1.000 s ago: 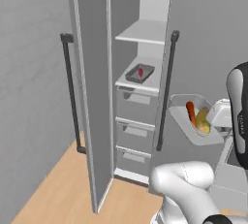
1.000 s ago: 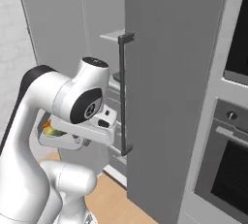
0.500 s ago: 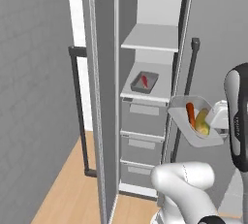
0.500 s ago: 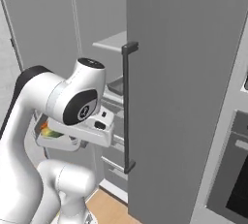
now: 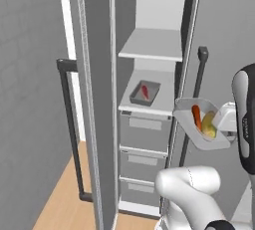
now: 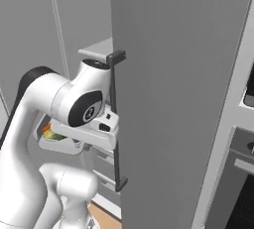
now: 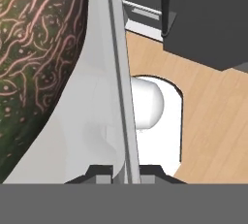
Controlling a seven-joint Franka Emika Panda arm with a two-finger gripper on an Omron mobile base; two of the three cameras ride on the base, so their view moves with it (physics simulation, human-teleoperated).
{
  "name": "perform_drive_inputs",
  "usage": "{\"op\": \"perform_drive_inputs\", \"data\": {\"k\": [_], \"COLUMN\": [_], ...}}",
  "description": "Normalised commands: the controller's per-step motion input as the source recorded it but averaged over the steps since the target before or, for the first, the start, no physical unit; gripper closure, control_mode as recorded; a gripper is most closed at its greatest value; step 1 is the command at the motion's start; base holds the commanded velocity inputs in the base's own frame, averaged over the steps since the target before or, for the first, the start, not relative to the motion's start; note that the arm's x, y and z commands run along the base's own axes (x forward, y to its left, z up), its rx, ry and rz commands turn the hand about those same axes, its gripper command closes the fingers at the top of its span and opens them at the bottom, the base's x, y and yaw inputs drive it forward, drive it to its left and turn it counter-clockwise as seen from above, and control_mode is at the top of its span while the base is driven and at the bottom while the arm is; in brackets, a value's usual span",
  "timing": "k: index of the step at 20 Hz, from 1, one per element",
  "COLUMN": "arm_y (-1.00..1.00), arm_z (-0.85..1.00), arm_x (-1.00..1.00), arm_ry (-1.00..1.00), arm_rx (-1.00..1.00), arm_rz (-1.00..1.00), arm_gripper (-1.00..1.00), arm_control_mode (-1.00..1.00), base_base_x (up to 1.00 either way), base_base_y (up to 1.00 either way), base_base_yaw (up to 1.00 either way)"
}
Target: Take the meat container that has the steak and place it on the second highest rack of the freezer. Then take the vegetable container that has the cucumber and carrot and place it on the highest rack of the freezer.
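My gripper point(image 7: 125, 172) is shut on the rim of the vegetable container point(image 5: 200, 133), a pale tray held in the air just right of the freezer point(image 5: 158, 6) opening. In it lie the orange carrot point(image 5: 196, 116) and the green-yellow cucumber point(image 5: 209, 125); the cucumber point(image 7: 38, 48) looms close in the hand view. The meat container point(image 5: 145, 93) with the red steak point(image 5: 145, 91) rests on the second highest rack point(image 5: 162, 82). Above it is the bare highest rack point(image 5: 152, 45). From the right side the vegetable container point(image 6: 58, 141) hangs under my arm.
The freezer's left door point(image 5: 94, 99) stands open edge-on, with a dark bar handle point(image 5: 69, 129). The right door point(image 6: 173, 99) and its handle point(image 6: 116, 119) stand close beside my arm. Grey drawers point(image 5: 144, 129) fill the cabinet below the racks. Wooden floor point(image 5: 60, 209) lies at the lower left.
The whole picture has shifted: the base has driven closer to the freezer, which looks larger. The vegetable container stays in my shut gripper.
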Motion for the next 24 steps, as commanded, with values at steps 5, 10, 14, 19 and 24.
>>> {"op": "perform_drive_inputs", "data": {"k": [5, 10, 14, 19, 24], "arm_y": [0.00, 0.00, 0.00, 0.00, 0.00], "arm_z": [0.00, 0.00, 0.00, 0.00, 0.00], "arm_x": [0.00, 0.00, 0.00, 0.00, 0.00], "arm_ry": [0.00, 0.00, 0.00, 0.00, 0.00], "arm_rx": [0.00, 0.00, 0.00, 0.00, 0.00], "arm_rz": [0.00, 0.00, 0.00, 0.00, 0.00], "arm_gripper": [1.00, 1.00, 1.00, 1.00, 1.00], "arm_control_mode": [1.00, 1.00, 1.00, 1.00, 1.00], "base_base_x": [0.00, 0.22, 0.36, 0.25, 0.13], "base_base_y": [0.58, 0.41, 0.06, 0.10, 0.22], "base_base_yaw": [-0.22, -0.24, -0.27, -0.26, -0.19]}}
